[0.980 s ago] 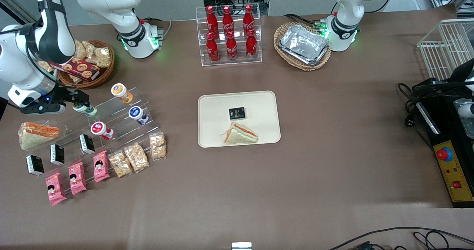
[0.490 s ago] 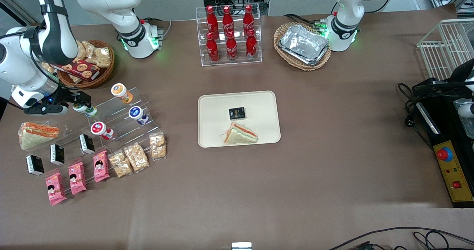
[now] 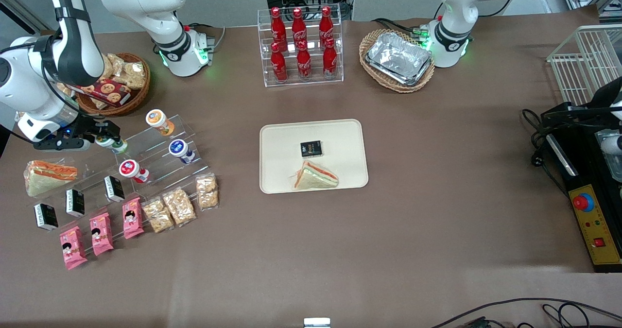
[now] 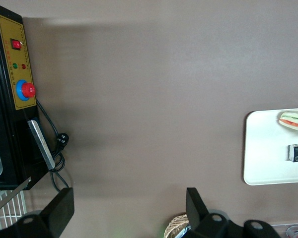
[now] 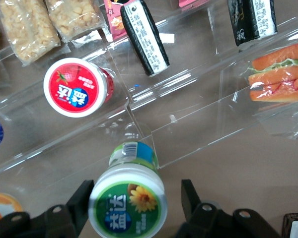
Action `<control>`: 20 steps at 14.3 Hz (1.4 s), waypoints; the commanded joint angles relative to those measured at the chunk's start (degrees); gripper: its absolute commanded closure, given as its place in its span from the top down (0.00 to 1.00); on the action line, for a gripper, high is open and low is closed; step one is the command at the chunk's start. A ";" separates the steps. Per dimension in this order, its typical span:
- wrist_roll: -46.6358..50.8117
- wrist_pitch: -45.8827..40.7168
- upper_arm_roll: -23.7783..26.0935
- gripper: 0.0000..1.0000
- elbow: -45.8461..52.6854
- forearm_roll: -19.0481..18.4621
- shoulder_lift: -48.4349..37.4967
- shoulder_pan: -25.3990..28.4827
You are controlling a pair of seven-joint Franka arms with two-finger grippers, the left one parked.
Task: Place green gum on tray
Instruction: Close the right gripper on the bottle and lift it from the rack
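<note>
The gripper [image 5: 134, 201] is sitting around the green gum [image 5: 128, 201], with one finger [image 5: 82, 198] on each side of the green lid. The fingers are apart, and I cannot tell if they are touching the bottle. The green gum [image 3: 112, 145] is standing on the clear plastic steps [image 3: 160, 158] (the top step, at the end toward the working arm). The red-lidded bottle [image 5: 78, 87] is resting one step lower, nearer the front camera. The tray [image 3: 340, 133] is lying well apart from the steps, toward the parked arm's end of the table. A sandwich [image 3: 315, 176] and a small black packet [image 3: 311, 148] are lying on it.
</note>
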 commanded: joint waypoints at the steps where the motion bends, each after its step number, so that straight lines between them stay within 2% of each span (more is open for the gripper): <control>1: 0.47 1.24 0.01 0.63 -0.72 0.36 -0.35 -0.09; 5: 0.47 1.24 0.09 0.48 -0.72 0.36 -0.26 0.00; 9: 0.29 0.46 0.18 0.18 0.15 0.36 -0.61 0.26; 11: -0.67 -1.21 0.44 0.11 2.87 0.27 -0.87 0.44; 12: -1.20 -5.05 0.62 0.08 5.49 0.27 -0.96 0.52; 15: -0.59 -19.89 0.53 0.07 16.38 0.45 -0.79 3.41; 17: -0.41 -26.85 0.71 0.07 22.90 0.97 -0.52 4.65; 20: 5.09 -33.28 5.96 0.07 27.92 5.01 -0.87 4.66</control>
